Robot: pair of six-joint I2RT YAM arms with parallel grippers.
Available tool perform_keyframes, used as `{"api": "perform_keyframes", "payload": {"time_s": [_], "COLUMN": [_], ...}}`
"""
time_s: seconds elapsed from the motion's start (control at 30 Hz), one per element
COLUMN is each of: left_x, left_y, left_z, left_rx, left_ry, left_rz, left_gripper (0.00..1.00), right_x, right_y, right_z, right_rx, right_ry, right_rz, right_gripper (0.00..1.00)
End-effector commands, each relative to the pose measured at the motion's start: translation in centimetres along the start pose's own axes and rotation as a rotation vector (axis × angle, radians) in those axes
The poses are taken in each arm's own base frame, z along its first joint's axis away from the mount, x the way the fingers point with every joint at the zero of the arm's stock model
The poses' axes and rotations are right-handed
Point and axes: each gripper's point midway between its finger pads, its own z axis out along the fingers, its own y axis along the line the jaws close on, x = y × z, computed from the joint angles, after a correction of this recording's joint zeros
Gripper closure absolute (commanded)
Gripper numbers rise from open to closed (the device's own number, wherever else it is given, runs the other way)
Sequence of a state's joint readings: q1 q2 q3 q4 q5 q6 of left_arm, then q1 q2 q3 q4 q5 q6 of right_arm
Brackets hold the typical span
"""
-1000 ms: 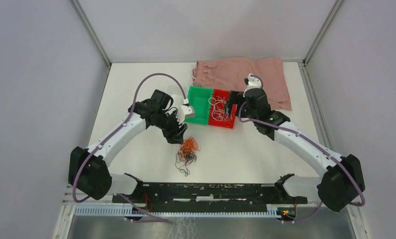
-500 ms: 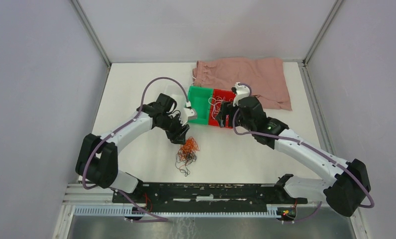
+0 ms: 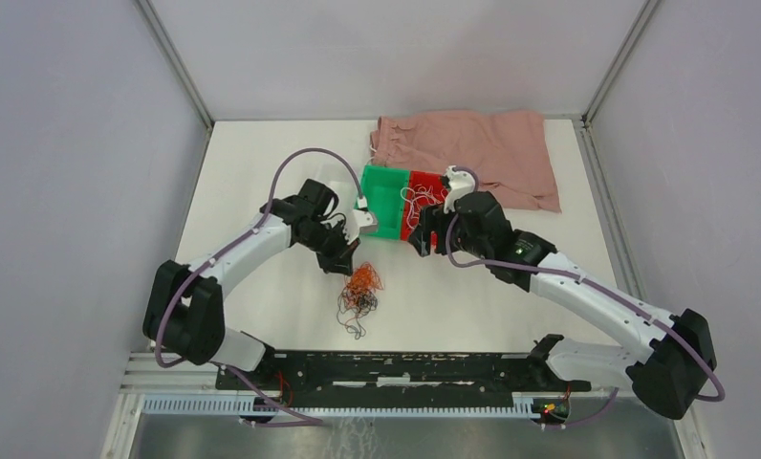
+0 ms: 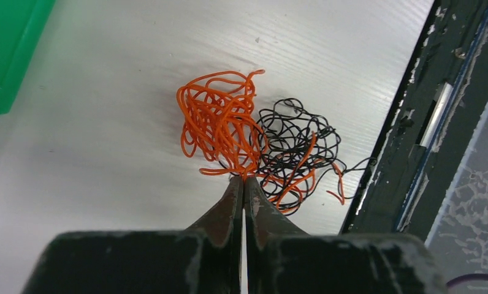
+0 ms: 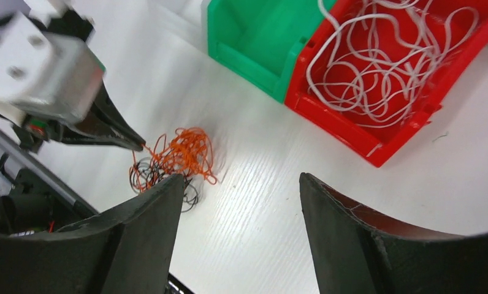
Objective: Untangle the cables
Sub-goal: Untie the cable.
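As left pincer [image 4: 243, 180] pinches cables [image 4: 220, 131], orange ones [image 5: 376, 92] (right wrist)

left end effector [image 4: 243, 180] closed at the cables [image 4: 220, 125], right end effector [image 5: 240, 179] drawn back from red bin [image 5: 333, 125]

A white matte counter [image 3: 262, 153] is enclosed by plain pale grey walls [image 3: 71, 143]. Its rear corners are marked by slim metal posts [image 3: 174, 62].
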State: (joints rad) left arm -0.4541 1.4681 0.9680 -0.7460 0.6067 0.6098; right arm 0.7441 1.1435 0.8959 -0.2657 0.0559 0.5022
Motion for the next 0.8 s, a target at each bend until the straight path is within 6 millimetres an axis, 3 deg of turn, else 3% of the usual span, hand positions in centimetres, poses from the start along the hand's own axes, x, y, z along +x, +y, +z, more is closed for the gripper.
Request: {"api": "perform_keyframes", "payload": {"time_s": [0.0, 0.1, 0.23, 0.3, 0.47, 0.77], "left_x": [-5.1, -7.2, -8.2, -8.7, -9.5, -10.4], "left_y": [-1.7, -3.0, -4.9, -5.7, -7.5, -8.8], "left_z": [-4.2, -6.1, -7.6, -8.4, -10.1, -11.6], "left_rx": [0.0, 0.015, 0.06, 0.074, 0.083, 0.094], "left_ry": [-0.145, -0.21, -0.245, -0.267, -0.322, -0.366], "left_rz": [0.105, 0.098, 0.071, 0.061, 0.062, 0.059], "left_gripper": [0.97, 0.97, 0.97, 0.97, 0.97, 0.97], "right_x": [1.3, 2.0, 1.4, 0.8, -0.1, 0.0], "right_y": [3.2, 6.3, 10.6, 11.9, 12.9, 13.8], "right_z": [-0.1, 0.2, 0.4, 0.6, 2.1, 3.4], "right_rx": [-0.137, -0.237, -0.376, -0.408, -0.375, -0.36], "right_ry": [0.024, 0.023, -0.102, -0.171, -0.23, -0.292], "right_rz": [-0.048, -0.119, -0.222, -0.242, -0.278, -0.241], "right_gripper": [0.25, 0.25, 0.26, 0.26, 0.26, 0.28]}}
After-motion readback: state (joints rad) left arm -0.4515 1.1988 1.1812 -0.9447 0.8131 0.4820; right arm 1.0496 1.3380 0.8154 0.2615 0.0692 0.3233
